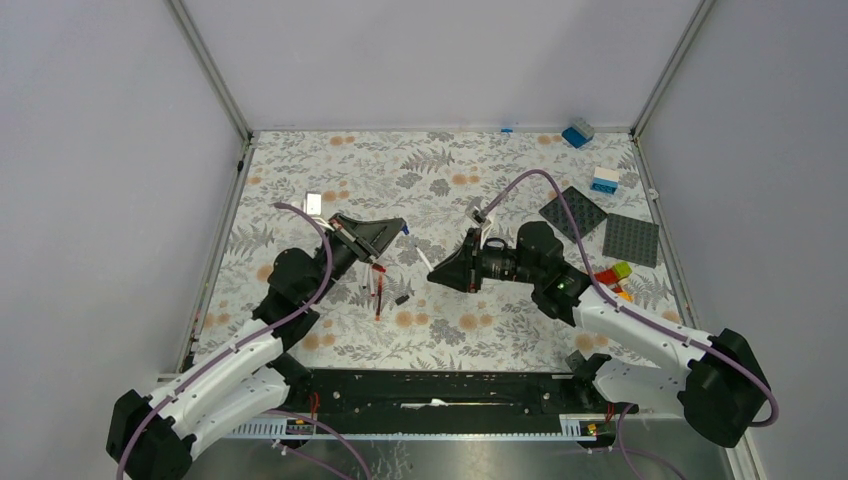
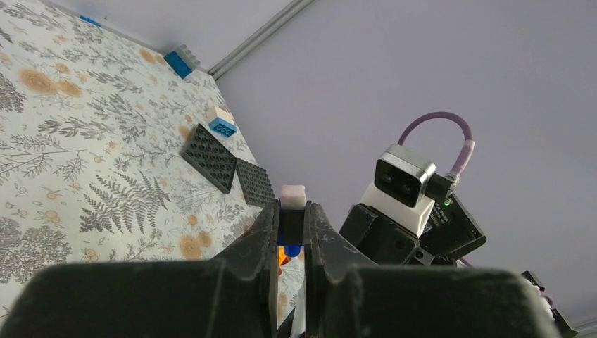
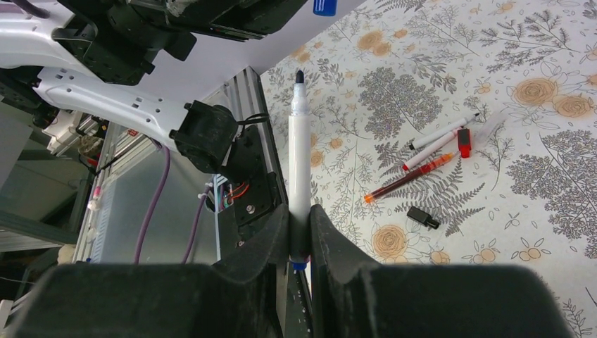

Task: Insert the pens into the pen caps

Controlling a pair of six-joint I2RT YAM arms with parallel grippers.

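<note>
My left gripper (image 1: 398, 230) (image 2: 292, 211) is shut on a small blue pen cap (image 2: 292, 229) (image 3: 324, 7), held above the table. A pale end shows just past the fingertips. My right gripper (image 1: 441, 272) (image 3: 299, 218) is shut on the blue rear end of a white pen (image 3: 300, 148) (image 1: 428, 257). Its dark tip points towards the left gripper, with a gap left to the cap. On the cloth below lie two white pens (image 3: 440, 139), a red-barrelled pen (image 3: 408, 179) (image 1: 378, 295), a red cap (image 3: 464, 141) and a black cap (image 3: 423, 217) (image 1: 401, 299).
Two grey stud plates (image 1: 573, 212) (image 1: 631, 240) lie at the right. Toy bricks sit nearby: blue (image 1: 577, 132), white and blue (image 1: 604, 180), a coloured cluster (image 1: 612, 277). A small pale camera sits on the left arm's wrist. Walls enclose the floral cloth (image 1: 450, 170).
</note>
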